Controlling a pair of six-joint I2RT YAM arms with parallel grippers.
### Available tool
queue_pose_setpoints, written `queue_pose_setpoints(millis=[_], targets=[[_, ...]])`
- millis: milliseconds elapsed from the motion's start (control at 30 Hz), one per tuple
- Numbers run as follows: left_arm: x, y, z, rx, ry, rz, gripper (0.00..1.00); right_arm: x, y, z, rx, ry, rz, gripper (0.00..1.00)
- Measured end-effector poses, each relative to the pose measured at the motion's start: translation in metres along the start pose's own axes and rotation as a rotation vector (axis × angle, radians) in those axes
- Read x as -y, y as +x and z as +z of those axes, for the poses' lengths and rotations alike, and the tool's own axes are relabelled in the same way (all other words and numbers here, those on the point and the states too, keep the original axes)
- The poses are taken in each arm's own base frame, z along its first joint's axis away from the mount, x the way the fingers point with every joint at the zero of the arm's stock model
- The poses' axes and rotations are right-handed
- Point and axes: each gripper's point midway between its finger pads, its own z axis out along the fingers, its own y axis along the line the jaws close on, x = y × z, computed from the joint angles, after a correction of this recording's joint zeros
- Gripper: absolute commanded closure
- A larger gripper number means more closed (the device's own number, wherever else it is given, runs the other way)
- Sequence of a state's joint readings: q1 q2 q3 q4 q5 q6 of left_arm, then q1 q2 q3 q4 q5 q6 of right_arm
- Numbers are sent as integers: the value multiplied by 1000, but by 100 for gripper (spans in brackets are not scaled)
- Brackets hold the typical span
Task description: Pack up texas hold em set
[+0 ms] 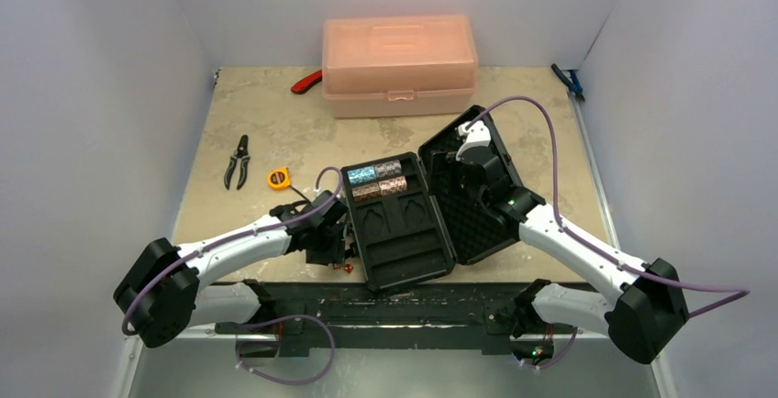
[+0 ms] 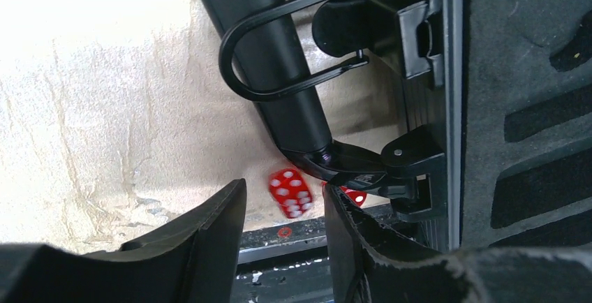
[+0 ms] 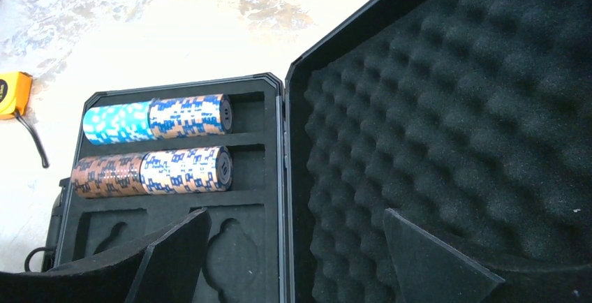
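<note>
Low in the left wrist view, the left gripper (image 2: 284, 202) hangs with its jaws apart and nothing between them. The first die (image 2: 290, 193) lies on the table (image 2: 105, 142) just beyond the fingertips, in line with the gap. The second die (image 2: 354, 195) sits just to its right, half hidden under the bracket of the briefcase handle (image 2: 279, 72). That handle runs from the top centre of the frame down towards the dice, so a pinch has to come in beside it, not across it. The left arm is plainly the nearer one.

From above, the dice are only red specks at the lower left corner of the briefcase (image 1: 404, 233); their pips and the crowding bracket show in the wrist view alone.

Further right, the right wrist view shows what the overhead view blurs. Four chip stacks (image 3: 157, 142) lie on their sides in the two upper slots, blue and grey above reddish-brown and grey, and the recesses below them are empty. The right gripper (image 3: 294, 213) is spread wide over the foam of the lid (image 3: 454, 107), holding nothing.
</note>
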State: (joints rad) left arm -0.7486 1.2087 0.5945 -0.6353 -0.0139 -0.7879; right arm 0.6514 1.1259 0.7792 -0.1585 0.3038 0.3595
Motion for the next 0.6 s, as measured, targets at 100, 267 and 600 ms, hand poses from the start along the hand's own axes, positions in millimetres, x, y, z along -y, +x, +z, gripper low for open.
queue_pose_setpoints(millis=[100,267,600], targets=[[1,-1,0,0,-6,14,58,-1,0,0,-2,-7,0,1],[-2,-1,-1,8,-24,19,61,-1,1,0,-3,-7,0,1],[-11,-3,-2,28,-77,7,58,-1,5,3,-19,-5,-5,1]])
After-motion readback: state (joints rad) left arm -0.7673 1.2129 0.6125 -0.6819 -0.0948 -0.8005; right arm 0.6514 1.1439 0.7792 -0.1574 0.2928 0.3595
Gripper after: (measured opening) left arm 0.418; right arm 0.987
